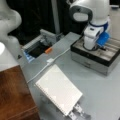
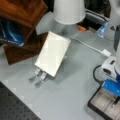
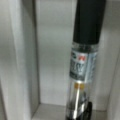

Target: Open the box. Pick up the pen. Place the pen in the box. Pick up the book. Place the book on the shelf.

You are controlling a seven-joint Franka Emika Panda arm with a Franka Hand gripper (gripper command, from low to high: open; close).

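My arm [image 1: 90,15] bends down from a front view's top right, wrist vertical, its gripper [image 1: 101,46] lowered into the open box [image 1: 95,56] at the table's [image 1: 100,95] right edge. I cannot tell how the fingers stand. In the wrist view the pen [image 3: 83,62] fills the frame lengthwise inside a pale compartment of the box, black cap uppermost. The book [image 1: 58,88] lies closed at the table's middle, propped on a metal stand [image 1: 77,112]. The shelf [image 1: 15,95] sits at the table's left edge, its top bare.
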